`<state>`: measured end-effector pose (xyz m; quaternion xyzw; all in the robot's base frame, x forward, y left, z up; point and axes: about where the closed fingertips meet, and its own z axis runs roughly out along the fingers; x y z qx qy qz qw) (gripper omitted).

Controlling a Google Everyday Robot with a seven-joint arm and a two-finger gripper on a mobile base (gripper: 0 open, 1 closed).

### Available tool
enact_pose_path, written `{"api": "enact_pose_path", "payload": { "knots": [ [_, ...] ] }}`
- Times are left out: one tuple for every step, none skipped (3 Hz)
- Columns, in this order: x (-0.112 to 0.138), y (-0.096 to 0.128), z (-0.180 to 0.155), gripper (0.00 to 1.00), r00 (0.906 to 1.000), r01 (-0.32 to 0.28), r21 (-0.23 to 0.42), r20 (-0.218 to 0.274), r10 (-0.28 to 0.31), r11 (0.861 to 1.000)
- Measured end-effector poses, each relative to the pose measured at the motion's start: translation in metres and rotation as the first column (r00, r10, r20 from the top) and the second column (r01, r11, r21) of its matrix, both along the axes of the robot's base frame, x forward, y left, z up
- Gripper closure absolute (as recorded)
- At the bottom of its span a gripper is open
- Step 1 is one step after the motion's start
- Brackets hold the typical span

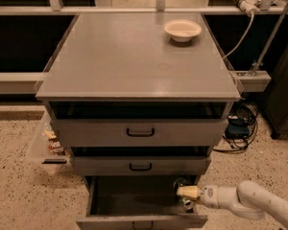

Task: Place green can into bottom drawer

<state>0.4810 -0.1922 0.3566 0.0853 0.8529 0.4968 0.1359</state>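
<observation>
The bottom drawer point(134, 195) of the grey cabinet is pulled open, and its dark inside shows. My gripper point(186, 193) reaches in from the lower right over the drawer's right side. The green can point(180, 185) is at the fingertips, mostly hidden, with a green part above and a silver end below them. It is still being lowered over the drawer's right side.
A shallow cream bowl point(182, 29) sits at the back right of the cabinet top point(134, 61). The two upper drawers point(140, 132) with black handles stand slightly open. A clear bin with snacks point(50, 143) is on the floor to the left, and cables point(240, 123) lie to the right.
</observation>
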Motion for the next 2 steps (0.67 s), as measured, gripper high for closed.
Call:
{"api": "enact_pose_path", "payload": {
  "knots": [
    [0.0111, 0.0311, -0.0473, 1.0, 0.9954, -0.066, -0.028, -0.072, 0.063, 0.997],
    [0.0113, 0.0316, -0.0475, 1.0, 0.9954, -0.066, -0.029, -0.072, 0.064, 0.997]
  ]
}}
